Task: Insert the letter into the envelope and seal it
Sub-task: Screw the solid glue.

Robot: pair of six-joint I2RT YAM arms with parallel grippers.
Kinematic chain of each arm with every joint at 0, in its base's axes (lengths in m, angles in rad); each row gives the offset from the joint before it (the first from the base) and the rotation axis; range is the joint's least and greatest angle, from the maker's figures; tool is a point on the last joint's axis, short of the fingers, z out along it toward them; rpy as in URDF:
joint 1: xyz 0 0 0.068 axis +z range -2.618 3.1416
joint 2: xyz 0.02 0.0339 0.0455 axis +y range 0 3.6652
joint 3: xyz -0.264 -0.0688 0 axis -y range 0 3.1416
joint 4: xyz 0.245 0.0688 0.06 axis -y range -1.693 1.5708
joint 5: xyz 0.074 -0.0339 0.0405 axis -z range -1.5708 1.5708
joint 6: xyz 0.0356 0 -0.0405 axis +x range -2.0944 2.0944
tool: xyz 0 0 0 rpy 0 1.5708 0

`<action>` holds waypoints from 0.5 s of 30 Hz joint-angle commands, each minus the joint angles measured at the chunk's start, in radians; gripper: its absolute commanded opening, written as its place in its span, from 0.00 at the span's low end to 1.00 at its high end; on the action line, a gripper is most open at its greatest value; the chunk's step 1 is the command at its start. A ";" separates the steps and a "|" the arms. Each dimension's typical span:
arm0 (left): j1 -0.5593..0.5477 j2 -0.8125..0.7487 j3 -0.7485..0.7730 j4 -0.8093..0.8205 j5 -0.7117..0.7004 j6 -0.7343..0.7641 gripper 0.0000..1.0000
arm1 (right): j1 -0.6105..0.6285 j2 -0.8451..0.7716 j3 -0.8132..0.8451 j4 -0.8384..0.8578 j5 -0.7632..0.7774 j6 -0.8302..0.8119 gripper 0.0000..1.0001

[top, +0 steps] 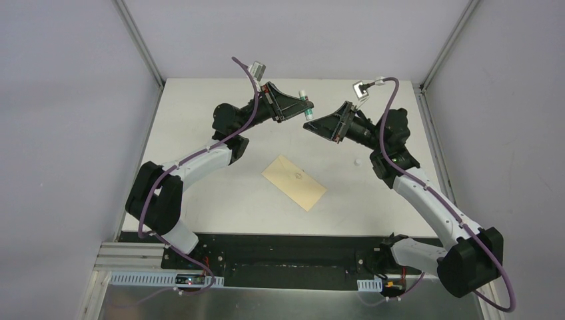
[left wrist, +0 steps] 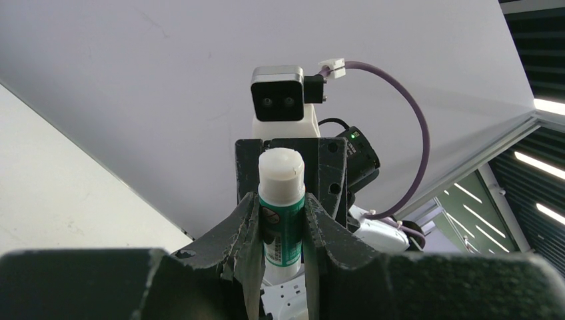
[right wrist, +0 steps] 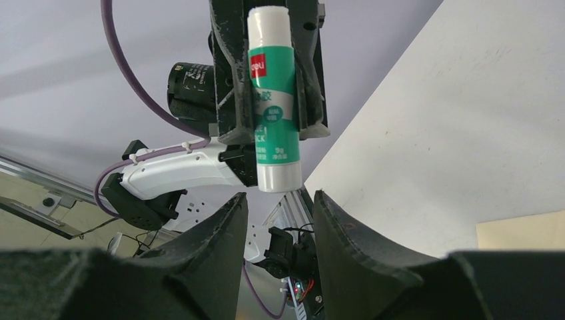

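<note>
**Glue stick up in left end effector, envelope flat on counter**

Left end effector: clamped on glue stick around the green label, jaws narrowed to tube width. White end of tube pokes out past the fingers. Up off the counter, over its far side.

Right end effector: jaws partly apart, nothing gripped. Faces the left one, tips just short of the tube's near end, tube lined up with the gap between the fingers. No contact visible.

Envelope: flat on the counter, turned diagonal. Well below both end effectors, nearer the arm bases, roughly midway between the two. Touched by neither. Flap state: can't tell from above.

Small white piece on the counter under the right end effector, apart from the envelope.
</note>
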 commanded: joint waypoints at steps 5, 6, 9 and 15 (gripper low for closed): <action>0.000 -0.023 0.028 0.022 0.004 0.006 0.00 | -0.006 -0.005 0.063 0.059 0.005 -0.011 0.43; 0.000 -0.022 0.029 0.023 0.004 0.005 0.00 | -0.006 -0.005 0.063 0.059 0.004 -0.013 0.43; -0.001 -0.020 0.037 0.017 0.007 0.005 0.00 | -0.006 -0.002 0.065 0.059 0.007 -0.014 0.43; -0.001 -0.029 0.036 -0.009 0.010 0.016 0.00 | -0.006 0.013 0.074 0.058 0.013 -0.014 0.37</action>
